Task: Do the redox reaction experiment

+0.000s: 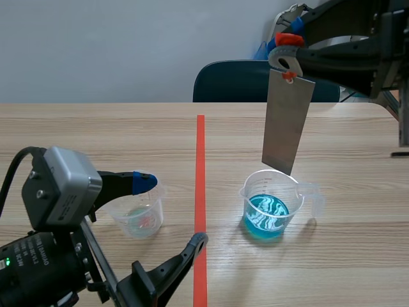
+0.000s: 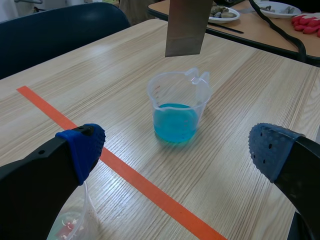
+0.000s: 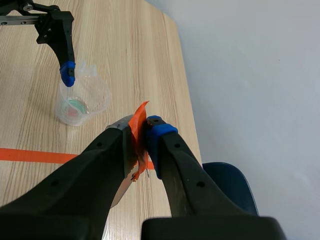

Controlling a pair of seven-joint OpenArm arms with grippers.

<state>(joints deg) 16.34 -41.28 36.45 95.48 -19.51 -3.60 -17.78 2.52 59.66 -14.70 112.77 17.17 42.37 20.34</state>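
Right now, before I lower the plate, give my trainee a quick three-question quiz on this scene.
1. Fill in: the left gripper is ____ (open or shut).
2. What holds the plate? A: the left gripper. B: the right gripper.
3. True or false: the plate already dips into the blue liquid in the beaker.

Key: 1 open; 2 B; 3 false, its lower edge hangs above the rim.

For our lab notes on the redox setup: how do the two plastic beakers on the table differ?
The right beaker holds blue liquid; the left beaker is nearly empty, with faint residue. The right beaker sits under the hanging metal strip; the left beaker does not. Both are clear, upright plastic.
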